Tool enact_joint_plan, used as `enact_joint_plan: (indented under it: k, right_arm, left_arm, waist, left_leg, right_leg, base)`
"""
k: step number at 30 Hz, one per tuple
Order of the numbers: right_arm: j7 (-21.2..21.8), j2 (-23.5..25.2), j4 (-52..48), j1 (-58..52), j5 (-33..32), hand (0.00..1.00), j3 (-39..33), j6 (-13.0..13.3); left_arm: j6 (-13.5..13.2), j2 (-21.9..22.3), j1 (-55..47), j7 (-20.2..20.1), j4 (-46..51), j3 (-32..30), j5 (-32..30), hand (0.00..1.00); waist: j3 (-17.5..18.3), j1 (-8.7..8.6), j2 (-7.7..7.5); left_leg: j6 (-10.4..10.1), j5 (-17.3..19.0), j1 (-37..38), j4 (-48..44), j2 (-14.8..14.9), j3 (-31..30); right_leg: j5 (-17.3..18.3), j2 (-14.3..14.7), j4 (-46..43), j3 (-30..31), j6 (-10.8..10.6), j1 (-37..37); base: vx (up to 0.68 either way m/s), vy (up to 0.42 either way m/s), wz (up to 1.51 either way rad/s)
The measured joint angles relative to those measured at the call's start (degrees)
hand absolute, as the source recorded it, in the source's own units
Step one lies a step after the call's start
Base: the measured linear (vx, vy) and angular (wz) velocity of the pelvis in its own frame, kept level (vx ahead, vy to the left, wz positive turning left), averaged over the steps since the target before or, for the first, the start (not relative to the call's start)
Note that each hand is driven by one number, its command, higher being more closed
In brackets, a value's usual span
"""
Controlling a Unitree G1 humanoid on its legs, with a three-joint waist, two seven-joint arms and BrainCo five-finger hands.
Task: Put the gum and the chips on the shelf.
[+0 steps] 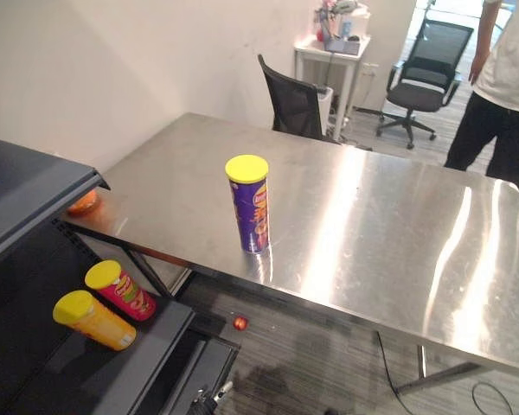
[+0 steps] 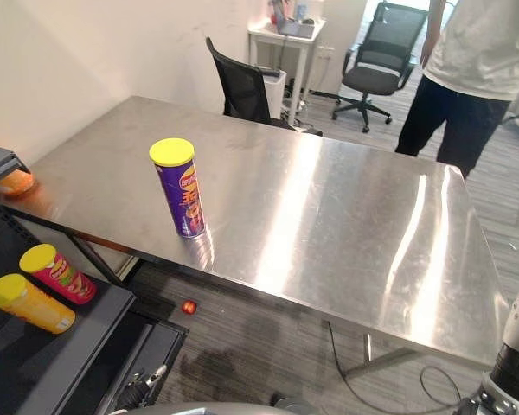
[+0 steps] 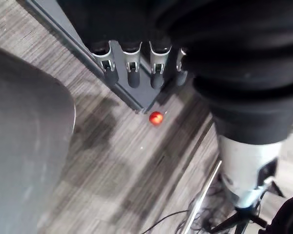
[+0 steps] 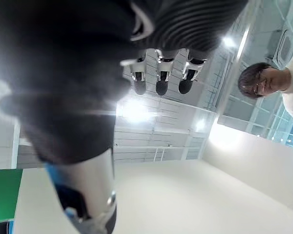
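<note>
A purple chips can (image 1: pixel 253 206) with a yellow lid stands upright on the steel table (image 1: pixel 389 233), near its front edge, with no hand touching it. A small orange object (image 1: pixel 83 203) lies at the table's left corner beside the shelf; I cannot tell what it is. On the dark shelf (image 1: pixel 112 372) at lower left stand a red can (image 1: pixel 121 290) and a yellow can (image 1: pixel 95 320). My left hand (image 3: pixel 132 73) hangs low by the shelf's corner above the floor, fingers relaxed and empty. My right hand (image 4: pixel 161 83) has relaxed fingers and holds nothing.
A small red ball (image 1: pixel 240 322) lies on the floor under the table's front edge. A black office chair (image 1: pixel 292 104) stands at the table's far side. A person (image 2: pixel 467 78) stands at the far right, by a second chair (image 1: pixel 424 73) and a white side table (image 1: pixel 329 56).
</note>
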State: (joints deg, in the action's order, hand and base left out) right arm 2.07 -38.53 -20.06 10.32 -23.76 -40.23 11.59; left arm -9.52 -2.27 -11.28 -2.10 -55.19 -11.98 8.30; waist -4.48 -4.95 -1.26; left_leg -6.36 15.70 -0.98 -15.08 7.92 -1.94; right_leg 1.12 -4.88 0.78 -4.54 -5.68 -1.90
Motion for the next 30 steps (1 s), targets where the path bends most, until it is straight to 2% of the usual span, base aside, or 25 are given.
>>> enact_joint_plan:
  k: [2, 6, 9, 11, 14, 20, 26, 30]
  right_arm:
    - [0.1, 0.1, -0.3, 1.0, 0.0, 0.0, 0.5, 0.4]
    - [1.2, 0.8, -0.5, 0.8, -0.2, 0.0, 5.3, 0.3]
    - [3.1, 2.5, -0.1, -1.1, -2.2, 0.0, 9.5, -1.0]
    - [5.2, 3.1, 0.4, -4.0, -3.0, 0.0, 11.0, -2.8]
    - [7.3, 3.1, 0.7, -6.9, -3.9, 0.0, 11.8, -4.1]
    - [9.8, 3.1, 0.7, -9.0, -4.4, 0.0, 15.8, -5.2]
    - [13.5, 3.1, 0.8, -10.4, -6.5, 0.0, 22.8, -6.2]
    - [13.7, 3.1, 1.3, -10.4, -6.5, 0.0, 26.2, -6.2]
  left_arm:
    - [0.0, -0.3, -0.2, 0.0, 0.4, 1.5, -0.7, 0.0]
    - [0.0, -0.6, -0.2, -0.1, 0.5, 2.8, -0.7, 0.0]
    - [0.0, -0.9, -0.1, -0.5, 0.5, 3.4, -0.6, 0.0]
    - [0.0, -1.2, -0.1, -0.7, 0.5, 4.0, -0.6, 0.0]
    - [0.0, -1.5, -0.1, -1.1, 0.4, 4.9, -0.6, 0.0]
    - [0.0, -2.3, -0.1, -2.7, 0.4, 5.9, -0.6, 0.0]
    - [-0.4, -3.0, 0.1, -3.3, 0.4, 7.5, -0.6, 0.0]
    - [-0.4, -3.6, 0.3, -3.3, 0.3, 8.1, -0.6, 0.0]
  waist:
    - [0.4, -0.4, -0.43]
    - [0.5, -0.31, -0.22]
    - [0.6, -0.19, -0.19]
    - [0.6, 0.28, -0.2]
    - [0.6, 0.3, -0.2]
    - [0.9, 0.3, -0.79]
    - [1.4, 0.53, -1.92]
    - [1.5, 0.7, -2.47]
  left_leg:
    - [1.2, -0.6, 0.0, 1.1, -2.4, 1.0]
    - [2.0, -0.8, 0.0, 2.1, -3.6, 2.4]
    - [2.0, -0.8, 0.4, 3.1, -3.2, 2.8]
    - [2.1, -1.1, 1.4, 4.7, -2.9, 2.9]
    - [2.2, -1.3, 1.6, 5.4, -2.9, 2.8]
    - [2.6, -1.6, 1.8, 6.2, -3.2, 2.4]
    - [2.4, -2.9, 0.6, 7.2, -3.3, -0.3]
    - [2.2, -3.8, -0.2, 7.9, -3.4, -1.6]
  right_leg:
    - [-0.1, -2.4, 0.1, 0.6, -0.2, 0.5]
    - [-0.4, -3.2, -0.1, 2.2, -0.5, 2.3]
    - [-0.6, -2.7, 0.0, 3.0, -0.9, 2.8]
    - [-0.6, -2.3, 0.1, 3.2, -0.9, 2.8]
    - [-0.6, -2.3, 0.2, 3.1, -0.9, 2.8]
    - [-0.6, -2.6, 0.2, 2.4, -0.9, 2.7]
    - [-0.6, -2.7, 0.4, -0.2, -0.9, 2.7]
    - [-0.6, -2.8, 0.9, -1.6, -0.9, 2.9]
  base:
    - [0.03, 0.196, -0.07]
    - [0.04, 0.089, -0.15]
    - [0.04, -0.007, -0.12]
    - [0.05, -0.029, -0.07]
    - [0.03, -0.006, -0.01]
    - [0.0, 0.005, 0.04]
    - [-0.01, -0.008, 0.21]
    - [-0.02, -0.02, 0.21]
